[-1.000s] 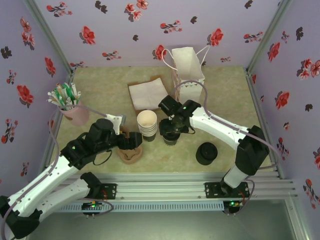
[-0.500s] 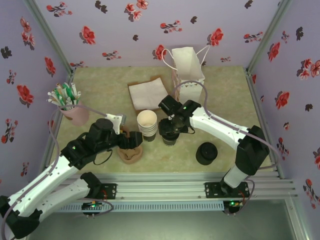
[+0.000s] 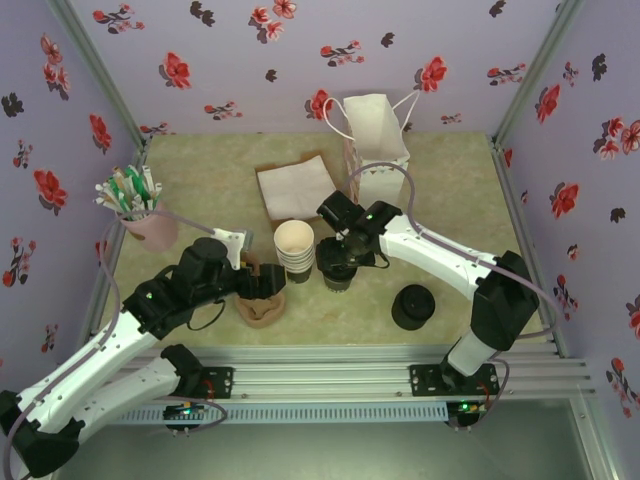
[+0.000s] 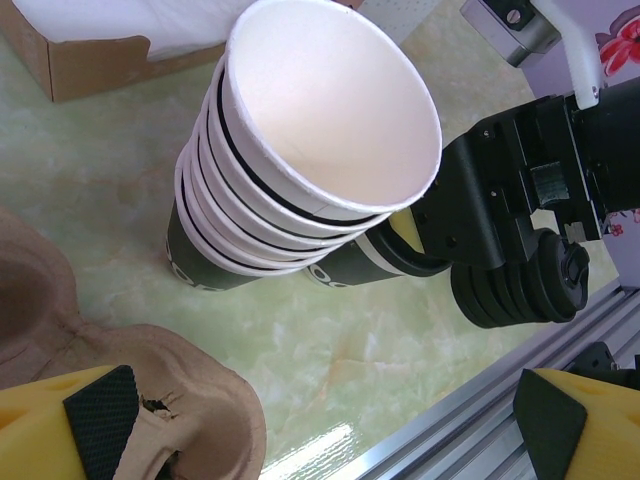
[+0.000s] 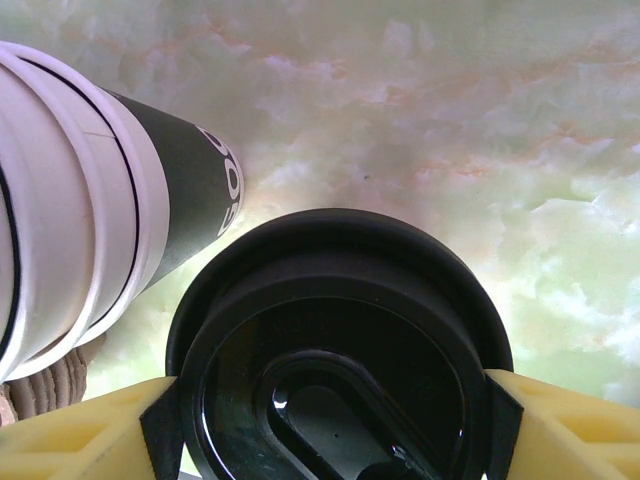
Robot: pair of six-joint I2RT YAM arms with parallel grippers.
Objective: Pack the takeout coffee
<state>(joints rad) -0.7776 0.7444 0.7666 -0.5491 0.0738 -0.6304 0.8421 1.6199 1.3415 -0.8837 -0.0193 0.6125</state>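
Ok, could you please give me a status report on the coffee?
Left tool open, empty, at the cup carrier. Right tool clamped on the takeout coffee at its lid. Cup stack close alongside.

Right claw [image 5: 335, 425] clasps takeout coffee [image 5: 330, 300] beside cup stack [image 5: 70, 200]

The left arm [image 3: 110, 345] reaches forward, jaws spread wide; the right arm [image 3: 440, 258] bends inward, jaws gripping.
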